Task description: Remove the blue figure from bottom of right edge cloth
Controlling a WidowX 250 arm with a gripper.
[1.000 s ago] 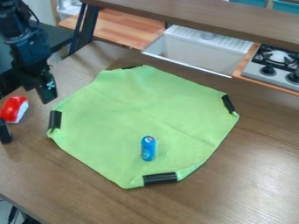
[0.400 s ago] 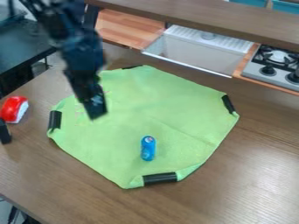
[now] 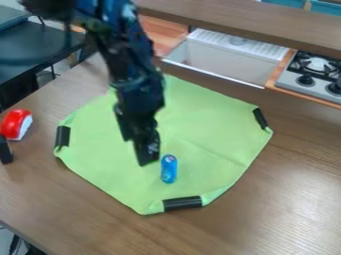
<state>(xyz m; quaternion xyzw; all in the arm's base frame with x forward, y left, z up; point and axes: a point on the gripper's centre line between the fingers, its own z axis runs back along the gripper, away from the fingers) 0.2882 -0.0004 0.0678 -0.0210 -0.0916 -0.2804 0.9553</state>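
The robot arm (image 3: 136,69) came in from the upper left of the camera view and slanted down to the right, its lower part steep over the cloth. The gripper (image 3: 144,158) hung tip down above the middle of the cloth; whether its fingers stood apart or together, one cannot tell. Its tip looked near the task's thing, a single blue figure (image 3: 168,170), which stood on the cloth just to the right of the tip and a little lower in the view. A gap showed between the two.

Under the gripper lay one green cloth (image 3: 206,124). Three black strips could be counted on its edges: one (image 3: 63,136) left of the gripper, one (image 3: 260,118) to its upper right, one (image 3: 182,202) to its lower right. Well to the gripper's left, on the wooden table (image 3: 279,199), sat one red and white object (image 3: 15,124) with one black object (image 3: 5,150) just below it. Farther to the upper right were one white sink (image 3: 226,57) and one stove (image 3: 306,82) with two dark knobs.
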